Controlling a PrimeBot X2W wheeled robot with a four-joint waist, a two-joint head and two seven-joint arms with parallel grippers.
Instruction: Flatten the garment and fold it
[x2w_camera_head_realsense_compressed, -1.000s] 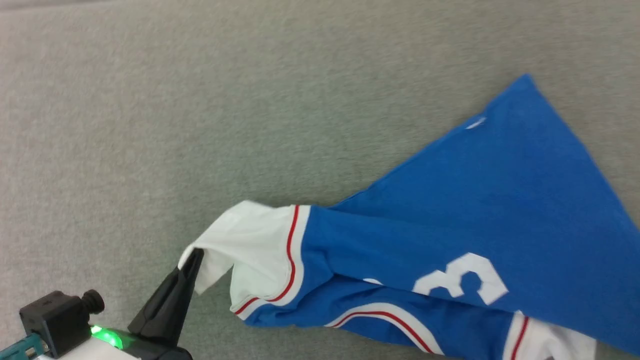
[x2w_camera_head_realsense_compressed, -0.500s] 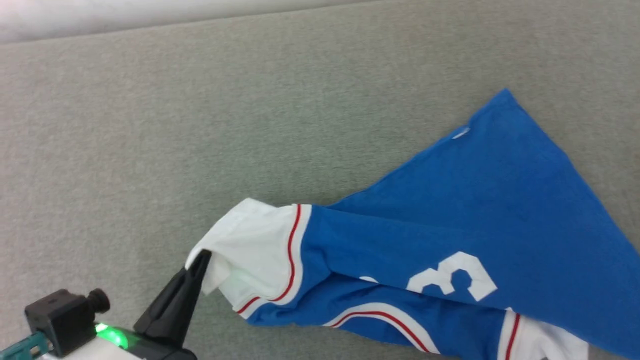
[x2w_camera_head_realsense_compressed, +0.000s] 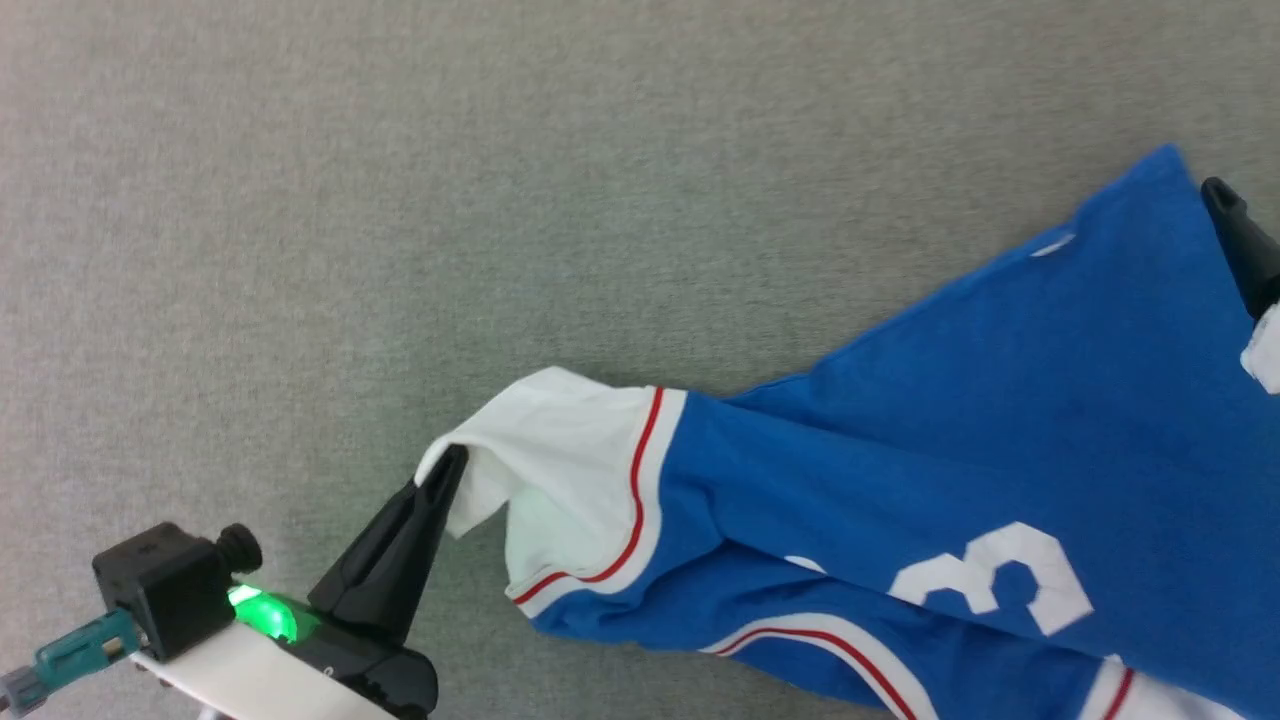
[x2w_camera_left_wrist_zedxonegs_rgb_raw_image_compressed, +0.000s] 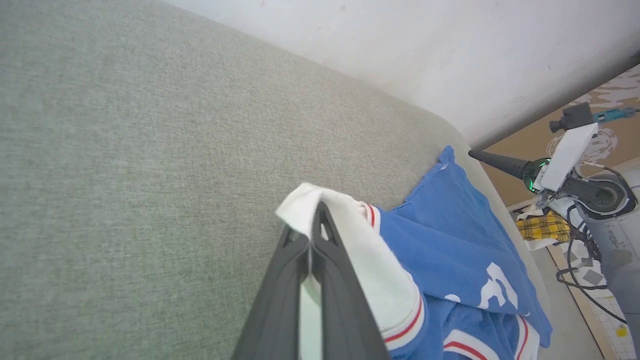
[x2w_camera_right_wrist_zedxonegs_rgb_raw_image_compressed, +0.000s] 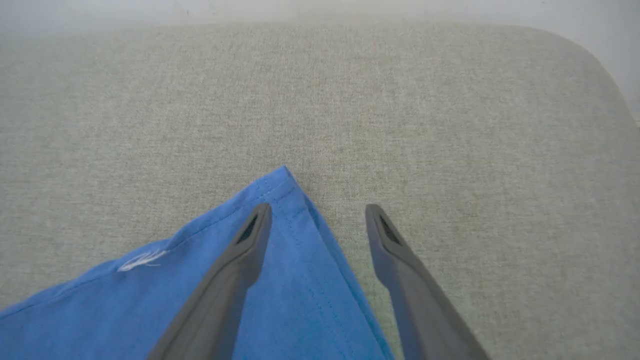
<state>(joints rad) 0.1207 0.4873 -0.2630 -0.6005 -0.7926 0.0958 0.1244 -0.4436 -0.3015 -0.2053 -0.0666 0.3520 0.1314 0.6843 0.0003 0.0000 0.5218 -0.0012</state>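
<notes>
Grey-green woven fabric surface (x2w_camera_head_realsense_compressed: 300, 200), plain white wall (x2w_camera_left_wrist_zedxonegs_rgb_raw_image_compressed: 450, 55) behind, tan floor (x2w_camera_left_wrist_zedxonegs_rgb_raw_image_compressed: 510, 142) beyond

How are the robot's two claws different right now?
The left gripper is shut; the right gripper is open. The left gripper pinches the white sleeve of the shirt; the right gripper grips nothing, with one finger over the blue corner and the other over the couch. Both have two long dark fingers, and both are at the shirt.
</notes>
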